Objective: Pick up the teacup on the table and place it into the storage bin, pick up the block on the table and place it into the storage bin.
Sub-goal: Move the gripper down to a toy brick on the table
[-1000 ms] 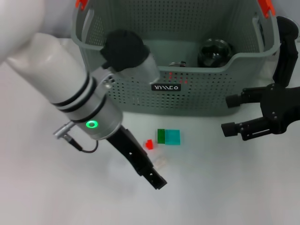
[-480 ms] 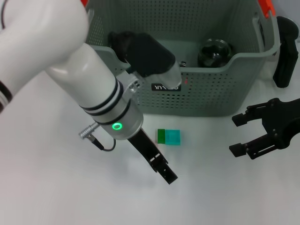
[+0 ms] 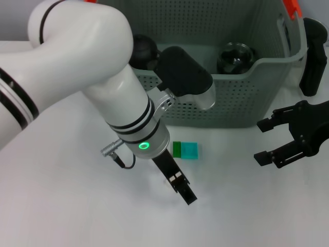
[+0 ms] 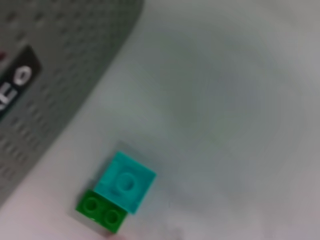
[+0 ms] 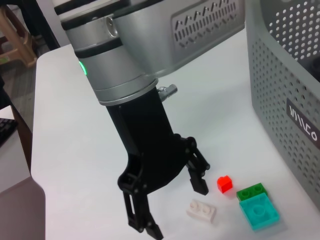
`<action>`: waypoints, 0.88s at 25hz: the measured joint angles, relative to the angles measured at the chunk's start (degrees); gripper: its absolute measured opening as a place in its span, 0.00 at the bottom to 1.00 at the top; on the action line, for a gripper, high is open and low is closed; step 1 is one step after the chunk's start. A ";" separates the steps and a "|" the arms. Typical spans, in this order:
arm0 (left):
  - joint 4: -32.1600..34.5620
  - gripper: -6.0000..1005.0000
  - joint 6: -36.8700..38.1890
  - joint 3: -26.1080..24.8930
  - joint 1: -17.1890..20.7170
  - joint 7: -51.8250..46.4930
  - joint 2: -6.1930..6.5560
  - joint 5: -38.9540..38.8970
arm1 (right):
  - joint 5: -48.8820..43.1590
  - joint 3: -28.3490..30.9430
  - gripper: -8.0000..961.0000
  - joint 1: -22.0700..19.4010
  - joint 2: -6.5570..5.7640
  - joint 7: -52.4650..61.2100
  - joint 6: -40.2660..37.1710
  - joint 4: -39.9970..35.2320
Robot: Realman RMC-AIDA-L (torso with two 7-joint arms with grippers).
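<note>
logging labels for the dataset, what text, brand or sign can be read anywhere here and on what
White lettering on the small black label on the storage bin: stylised strokes ending in what looks like "O"; no sure word can be read.
The same label in the left wrist view: only partly in frame and blurred, not readable.
Nothing else carries text.
</note>
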 joint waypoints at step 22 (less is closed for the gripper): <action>-3.67 0.95 -2.30 0.64 -0.77 -4.50 -0.19 1.04 | -0.16 -0.01 0.99 -0.67 0.03 -0.14 0.02 0.05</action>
